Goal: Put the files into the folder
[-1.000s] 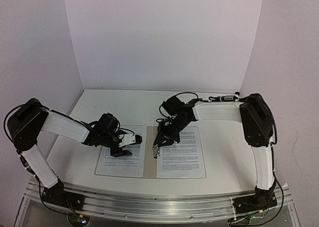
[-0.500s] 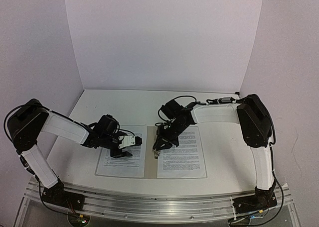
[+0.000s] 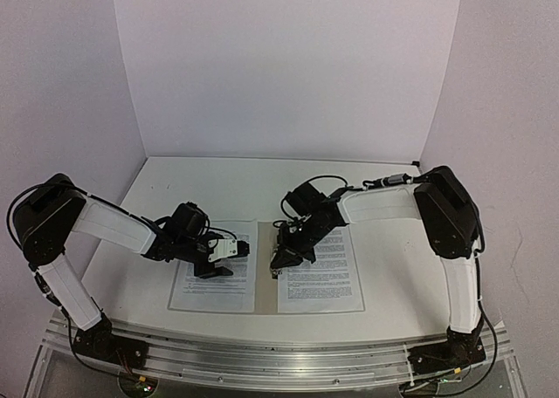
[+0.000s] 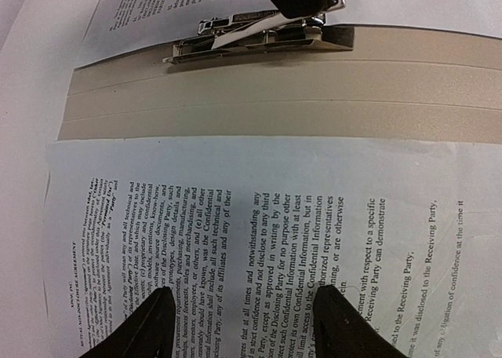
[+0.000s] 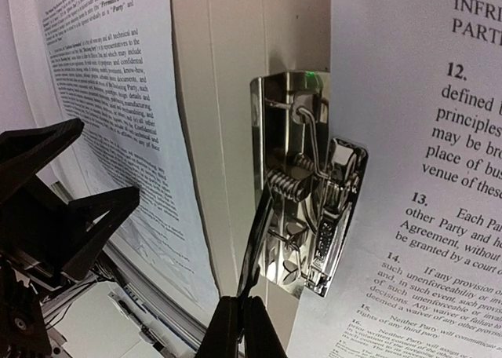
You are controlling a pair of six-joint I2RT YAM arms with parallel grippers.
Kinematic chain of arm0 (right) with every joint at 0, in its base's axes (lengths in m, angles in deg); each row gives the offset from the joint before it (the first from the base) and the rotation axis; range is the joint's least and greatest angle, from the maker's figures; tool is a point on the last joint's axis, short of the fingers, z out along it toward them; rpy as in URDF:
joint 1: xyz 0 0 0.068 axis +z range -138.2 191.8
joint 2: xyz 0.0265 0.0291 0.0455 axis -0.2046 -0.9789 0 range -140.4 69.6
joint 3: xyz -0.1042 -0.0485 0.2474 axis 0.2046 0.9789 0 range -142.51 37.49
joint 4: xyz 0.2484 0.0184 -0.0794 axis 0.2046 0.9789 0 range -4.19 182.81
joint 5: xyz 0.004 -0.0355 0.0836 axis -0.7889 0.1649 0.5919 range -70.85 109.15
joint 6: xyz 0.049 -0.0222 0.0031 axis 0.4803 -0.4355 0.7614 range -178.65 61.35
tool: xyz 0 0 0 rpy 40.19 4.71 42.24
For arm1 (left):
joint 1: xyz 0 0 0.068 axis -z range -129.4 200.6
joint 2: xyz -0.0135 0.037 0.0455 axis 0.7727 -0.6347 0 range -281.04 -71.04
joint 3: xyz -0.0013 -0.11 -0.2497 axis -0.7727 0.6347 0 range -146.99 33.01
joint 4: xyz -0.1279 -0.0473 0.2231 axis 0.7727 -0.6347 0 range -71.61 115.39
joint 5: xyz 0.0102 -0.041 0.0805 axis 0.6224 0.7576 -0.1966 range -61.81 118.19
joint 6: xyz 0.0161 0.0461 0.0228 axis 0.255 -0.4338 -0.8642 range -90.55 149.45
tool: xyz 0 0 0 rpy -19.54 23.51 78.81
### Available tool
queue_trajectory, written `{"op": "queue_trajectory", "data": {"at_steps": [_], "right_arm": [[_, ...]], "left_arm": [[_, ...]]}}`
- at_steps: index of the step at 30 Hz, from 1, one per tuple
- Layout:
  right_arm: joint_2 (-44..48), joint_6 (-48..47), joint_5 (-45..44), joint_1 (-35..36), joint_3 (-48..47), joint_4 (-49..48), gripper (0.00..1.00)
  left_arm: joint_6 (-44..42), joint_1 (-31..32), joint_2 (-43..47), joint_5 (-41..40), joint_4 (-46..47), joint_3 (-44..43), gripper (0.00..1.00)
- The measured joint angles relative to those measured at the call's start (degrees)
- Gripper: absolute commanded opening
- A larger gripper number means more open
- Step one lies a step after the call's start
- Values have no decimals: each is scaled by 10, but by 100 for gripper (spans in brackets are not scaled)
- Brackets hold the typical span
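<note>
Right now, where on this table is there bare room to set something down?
Bare table runs behind the folder to the back wall, and right of the right sheet toward the right arm's base. Crowded: the spine, where the shut right pincer sits at the metal clip, and the left sheet under the open left pincer.

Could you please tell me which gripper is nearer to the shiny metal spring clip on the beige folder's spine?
Right. The right gripper is shut right against the shiny metal spring clip; the left gripper stands open over the left white printed sheet, apart from it.
</note>
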Motion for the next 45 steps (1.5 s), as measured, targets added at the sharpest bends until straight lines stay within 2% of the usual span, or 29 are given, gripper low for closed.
{"op": "queue_trajectory", "data": {"at_steps": [13, 19, 20, 23, 25, 28, 29, 31, 35, 39, 45], "right_arm": [[3, -63, -4, 0, 31, -40, 0], [4, -82, 0, 0, 45, -64, 0], [4, -83, 0, 0, 46, -65, 0], [4, -87, 3, 0, 48, -68, 0], [4, -88, 5, 0, 49, -71, 0], [5, -88, 8, 0, 56, -82, 0], [7, -88, 9, 0, 60, -87, 0], [11, -85, 14, -2, 73, -106, 0], [15, -68, 43, -11, 104, -159, 0], [15, -45, 70, -17, 123, -201, 0], [15, -2, 104, -19, 158, -274, 0]], "left_arm": [[14, 0, 0, 7, -9, -3, 62], [60, -7, 0, 65, -54, -67, 62], [61, -7, 0, 69, -54, -73, 59], [148, -8, -9, 157, -47, -139, 49], [213, -8, -33, 187, -49, -173, 42], [304, -7, -80, 209, -52, -215, 39], [343, -6, -96, 209, -54, -224, 34], [418, -3, -116, 202, -67, -228, 30], [547, 6, -152, 149, -127, -256, 37], [610, 14, -169, 105, -175, -298, 37], [647, 17, -176, 56, -206, -332, 36]]}}
